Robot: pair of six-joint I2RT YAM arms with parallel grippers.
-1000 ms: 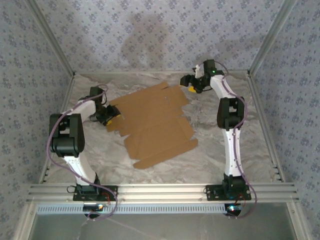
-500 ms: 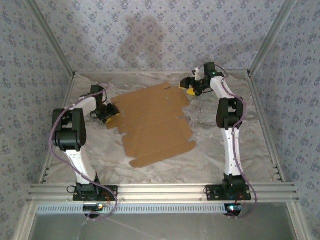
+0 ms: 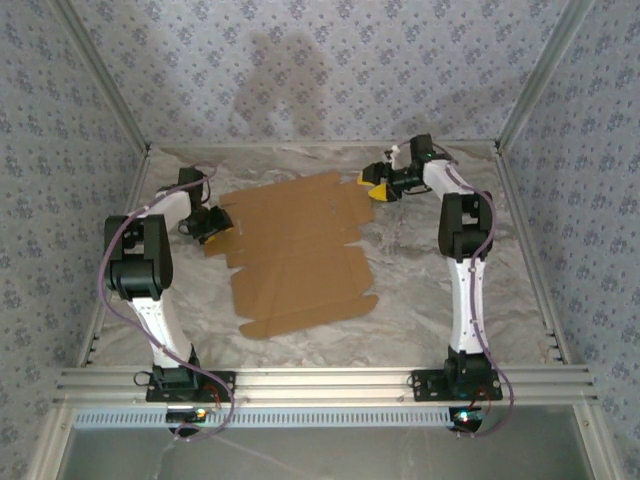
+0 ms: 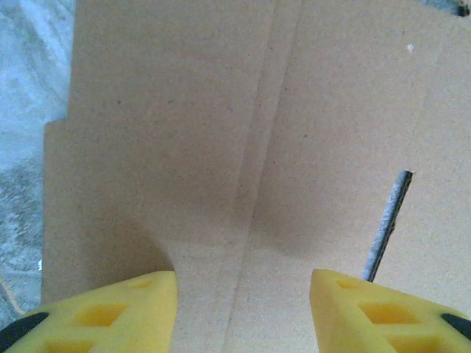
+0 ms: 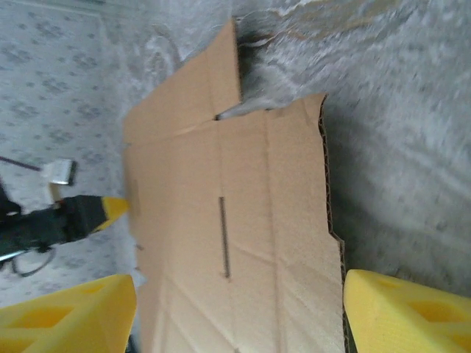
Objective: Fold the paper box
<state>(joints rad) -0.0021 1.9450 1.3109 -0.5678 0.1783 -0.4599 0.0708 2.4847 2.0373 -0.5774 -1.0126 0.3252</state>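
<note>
**Left tool (image 3: 214, 227) and right tool (image 3: 378, 190) both spread at the flat paper box (image 3: 295, 245)**

Both tools stand with their yellow fingers apart, and neither one pinches anything.

From above, the paper box lies unfolded and flat in the middle of the grey tabletop (image 3: 420, 290), a little left of the centre of the frame. It sits roughly square to the frame. Flaps and tabs stick out along its edges.

The left tool is at the left edge of the box, in the middle left of the overhead view. In its own camera the two fingers (image 4: 110, 312) show at the bottom corners, with bare brown cardboard and a vertical crease between them. A narrow slot (image 4: 386, 224) is cut in the panel at the right. Whether the fingers touch the cardboard I cannot tell.

The right tool is at the upper right corner of the box. In its own camera the scene looks turned on its side. The fingers (image 5: 412, 309) are far apart at the bottom corners, and the corrugated edge of the box runs just beside the right-hand one.
</note>
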